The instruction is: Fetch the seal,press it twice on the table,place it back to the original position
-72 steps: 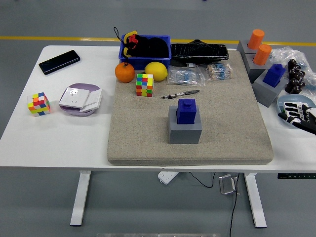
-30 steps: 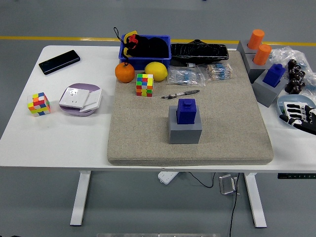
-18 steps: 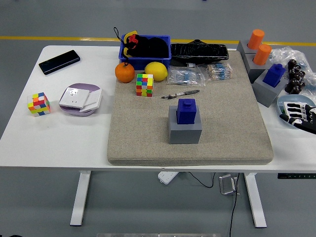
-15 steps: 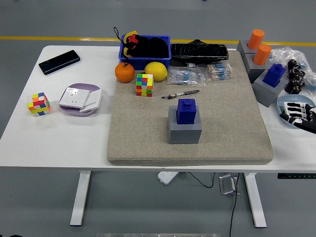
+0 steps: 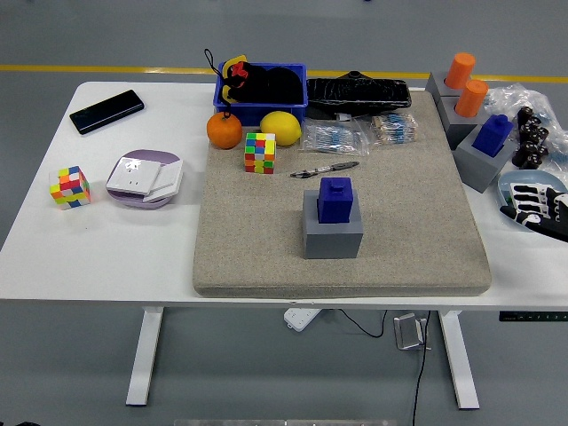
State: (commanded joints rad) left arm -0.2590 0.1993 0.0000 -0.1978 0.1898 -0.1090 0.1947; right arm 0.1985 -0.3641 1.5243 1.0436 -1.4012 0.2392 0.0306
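Observation:
A blue seal stands upright on a grey block in the middle of the grey felt mat. My right hand lies at the table's right edge, over a pale blue plate, well to the right of the seal. Its black-and-white fingers are stretched out and hold nothing. No left hand shows in the head view.
At the back right a second blue seal and two orange seals sit on grey blocks. A pen, Rubik's cube, orange, lemon and blue bin lie behind the central seal. Off the mat, a phone lies left.
The right hand has only shifted very slightly at the right edge. Nothing on the table has moved.

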